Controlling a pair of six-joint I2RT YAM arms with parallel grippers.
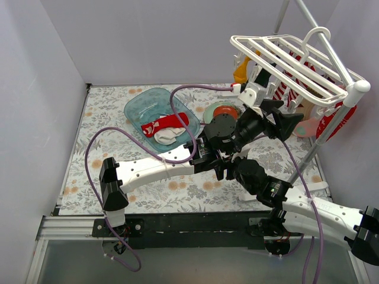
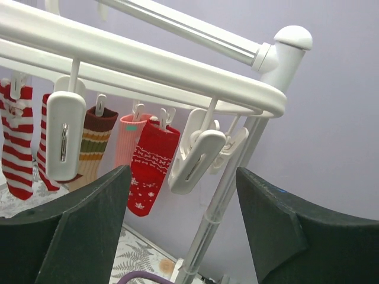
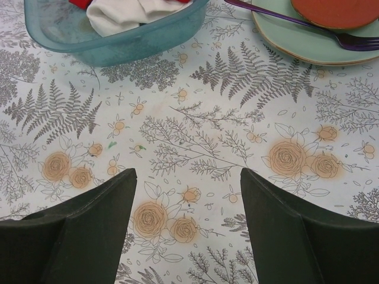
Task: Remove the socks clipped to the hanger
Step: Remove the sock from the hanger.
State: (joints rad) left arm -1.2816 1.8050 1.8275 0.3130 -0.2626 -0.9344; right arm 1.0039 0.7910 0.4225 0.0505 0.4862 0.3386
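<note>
The left hand [image 2: 181, 189] hangs open and empty just under the hanger [image 2: 148, 65], facing five clipped socks [image 2: 95, 142]. It likely needs to reach past two bare clips [image 2: 195, 160] and tug the red sock [image 2: 151, 163] free. The right hand [image 3: 186, 183] gapes empty over the bench [image 3: 195, 136]; two more lie in the tub [image 1: 142, 106].

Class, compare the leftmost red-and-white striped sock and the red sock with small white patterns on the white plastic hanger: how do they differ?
The leftmost red-and-white striped sock has bold horizontal bands; the red sock with white patterns is mostly red with fine motifs. The striped sock hangs left of the patterned sock. Both dangle, cuff clipped, from the white plastic hanger.
</note>
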